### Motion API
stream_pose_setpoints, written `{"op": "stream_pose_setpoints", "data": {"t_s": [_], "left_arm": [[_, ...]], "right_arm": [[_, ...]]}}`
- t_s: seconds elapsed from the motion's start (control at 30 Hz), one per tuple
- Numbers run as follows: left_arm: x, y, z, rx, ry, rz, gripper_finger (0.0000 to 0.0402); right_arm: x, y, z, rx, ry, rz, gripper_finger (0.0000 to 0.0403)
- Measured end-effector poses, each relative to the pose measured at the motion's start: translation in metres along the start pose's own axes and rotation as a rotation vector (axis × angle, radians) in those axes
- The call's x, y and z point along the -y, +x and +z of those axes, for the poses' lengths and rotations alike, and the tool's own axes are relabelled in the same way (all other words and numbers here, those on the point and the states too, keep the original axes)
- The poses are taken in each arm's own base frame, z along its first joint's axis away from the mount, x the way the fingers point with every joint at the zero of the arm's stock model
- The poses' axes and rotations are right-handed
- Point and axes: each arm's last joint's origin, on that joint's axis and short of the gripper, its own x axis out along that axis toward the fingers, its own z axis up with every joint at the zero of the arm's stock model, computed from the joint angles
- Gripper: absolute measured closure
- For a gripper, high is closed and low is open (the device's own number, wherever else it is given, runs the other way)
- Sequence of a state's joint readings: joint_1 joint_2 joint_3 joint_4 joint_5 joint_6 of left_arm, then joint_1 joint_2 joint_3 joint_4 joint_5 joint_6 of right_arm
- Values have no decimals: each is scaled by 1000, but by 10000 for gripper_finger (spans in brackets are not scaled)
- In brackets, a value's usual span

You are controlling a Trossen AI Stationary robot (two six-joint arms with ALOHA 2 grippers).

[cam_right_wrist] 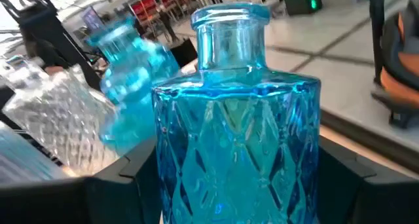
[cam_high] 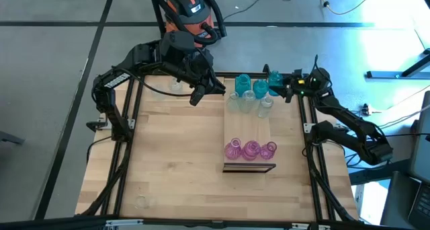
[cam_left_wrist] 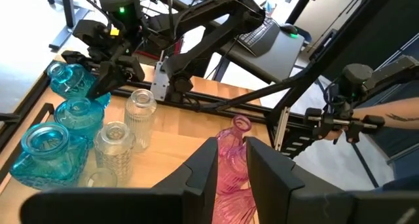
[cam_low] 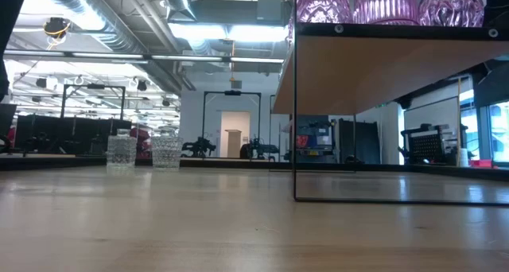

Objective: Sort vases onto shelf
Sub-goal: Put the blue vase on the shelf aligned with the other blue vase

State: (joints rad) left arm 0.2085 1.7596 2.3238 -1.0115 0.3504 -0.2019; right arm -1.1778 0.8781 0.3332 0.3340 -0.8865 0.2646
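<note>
The shelf is a light-wood board on a thin black frame, right of the table's middle. On it stand teal vases at the far end, clear vases behind the middle and three pink vases near the dark near edge. My left gripper, just left of the shelf's far end, is nearly shut and empty. My right gripper, at the shelf's far right corner, is shut on a teal vase. Two clear vases stand on the table at the far left. My left gripper has nothing between its two fingers. The gripper slants down toward the shelf, and is well above the table. My right gripper has the teal vase's diamond-cut body between its two fingers, one on each side. The fingers come in about level from the table's right side. The vase stands upright, neck up; its base is out of view.
A clear vase stands near the table's near left corner. The black table frame runs along the edges. An orange and black vacuum stands on the floor beyond the far edge. Bare wood lies left of the shelf.
</note>
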Motion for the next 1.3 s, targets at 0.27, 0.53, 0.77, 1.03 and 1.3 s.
{"op": "stream_pose_setpoints", "data": {"t_s": [0.27, 0.53, 0.77, 1.03, 1.3], "left_arm": [[-4, 0, -7, -51, -29, 107, 327], [-6, 0, -9, -72, -36, 146, 327], [-6, 0, -9, -72, -30, 146, 327], [-6, 0, -9, -69, -26, 146, 327], [-10, 8, -12, -98, -49, 154, 327]], "right_arm": [[-5, -5, 0, 11, 33, -54, 148], [-15, -12, -4, -23, 108, -38, 148], [-29, -1, -6, -39, 92, -22, 148], [-32, 10, -8, -25, 54, -71, 148], [-22, 24, -5, 1, 73, -31, 148]]}}
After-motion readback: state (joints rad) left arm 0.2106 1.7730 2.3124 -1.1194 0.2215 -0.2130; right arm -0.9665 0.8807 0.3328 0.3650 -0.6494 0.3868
